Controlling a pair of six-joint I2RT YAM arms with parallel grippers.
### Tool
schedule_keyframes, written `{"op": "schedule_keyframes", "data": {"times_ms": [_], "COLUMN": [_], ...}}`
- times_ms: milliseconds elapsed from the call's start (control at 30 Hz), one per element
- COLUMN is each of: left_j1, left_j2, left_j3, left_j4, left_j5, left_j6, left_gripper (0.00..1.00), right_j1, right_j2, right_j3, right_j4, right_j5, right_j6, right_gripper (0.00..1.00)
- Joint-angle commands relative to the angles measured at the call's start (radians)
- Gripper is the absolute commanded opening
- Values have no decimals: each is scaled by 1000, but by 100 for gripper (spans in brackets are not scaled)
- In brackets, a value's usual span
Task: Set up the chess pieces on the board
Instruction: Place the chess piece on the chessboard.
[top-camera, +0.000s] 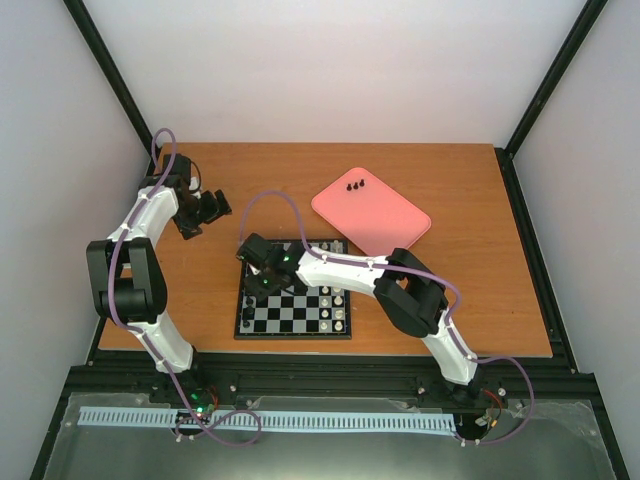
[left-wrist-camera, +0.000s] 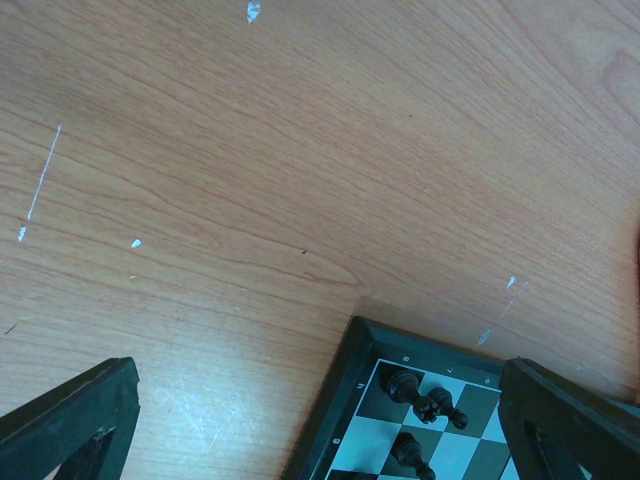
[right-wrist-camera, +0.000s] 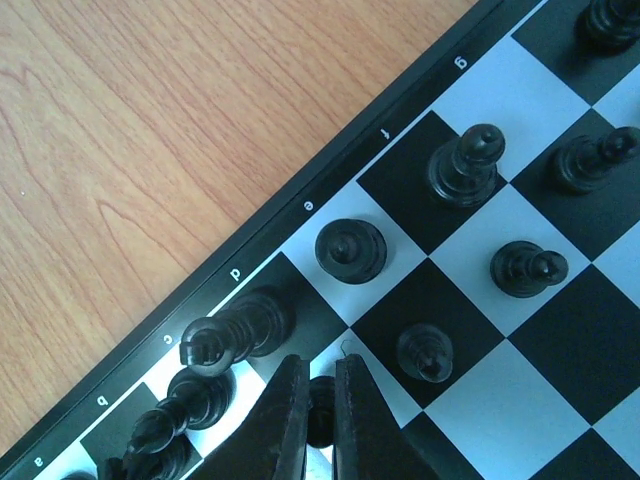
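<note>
Right pincer (right-wrist-camera: 322, 368) is narrowed on a small black piece (right-wrist-camera: 320, 402), low over the middle of the board's left side. It is probably seating the piece in the second row, beside the edge row. Left pincer (left-wrist-camera: 318, 372) is wide and empty over bare bench (left-wrist-camera: 250, 180), likely parked clear. Three black pieces (top-camera: 355, 185) wait on the pink tray (top-camera: 390, 228).
</note>
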Motion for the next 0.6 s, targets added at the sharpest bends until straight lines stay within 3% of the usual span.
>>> {"op": "schedule_keyframes", "data": {"times_ms": [0, 567], "left_j1": [9, 9], "left_j2": [-10, -11], "left_j3": [20, 13], "left_j4": [9, 11], "left_j5": [-3, -3], "left_j6": [17, 17], "left_gripper": [100, 100], "right_j1": [3, -8], "right_j2": [5, 13], "right_j3": [-25, -35], "right_j4": [27, 27], "right_j5": [14, 12], "right_j6": [-3, 0], "right_gripper": [3, 6]}}
